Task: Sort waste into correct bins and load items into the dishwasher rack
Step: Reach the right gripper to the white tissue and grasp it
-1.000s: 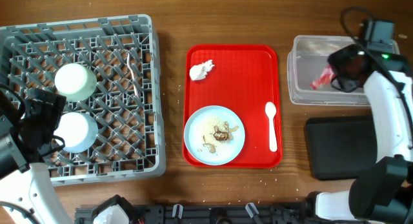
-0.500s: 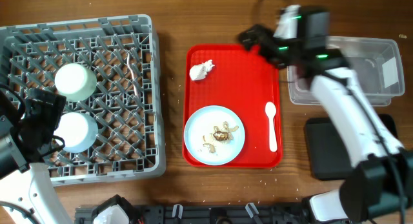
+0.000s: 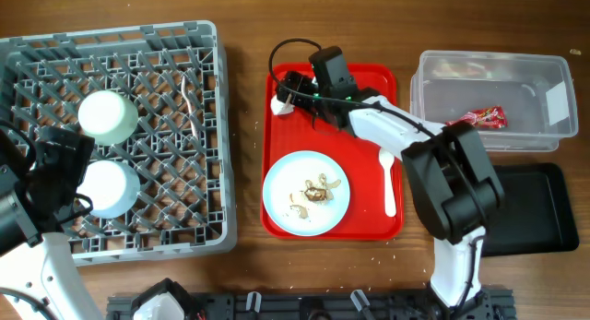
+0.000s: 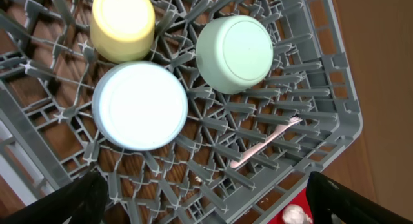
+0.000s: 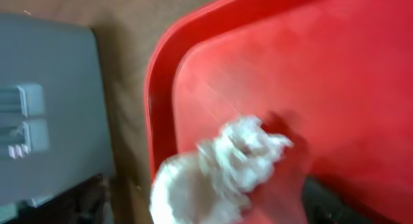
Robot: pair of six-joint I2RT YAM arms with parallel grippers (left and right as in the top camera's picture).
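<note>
– Where is the crumpled tissue (image 5: 219, 164)?
– On your red tray (image 3: 369, 80), in the corner nearest the dishwasher rack (image 3: 175, 163). Your right gripper (image 3: 289, 92) hangs over it with the jaws apart and the tissue between them. The wrist view is blurred, so I cannot tell if they touch.
– And the rest?
– The snack wrapper (image 3: 479, 118) lies in the clear tub (image 3: 433, 126). The plate (image 3: 281, 195) with food scraps (image 3: 316, 191) and the white spoon (image 3: 388, 177) are on the red tray. Your left gripper (image 4: 203, 208) has its jaws wide apart above the rack, where the yellow cup (image 4: 122, 25), mint-green bowl (image 4: 233, 53) and pale blue bowl (image 4: 140, 104) stand upside down.
</note>
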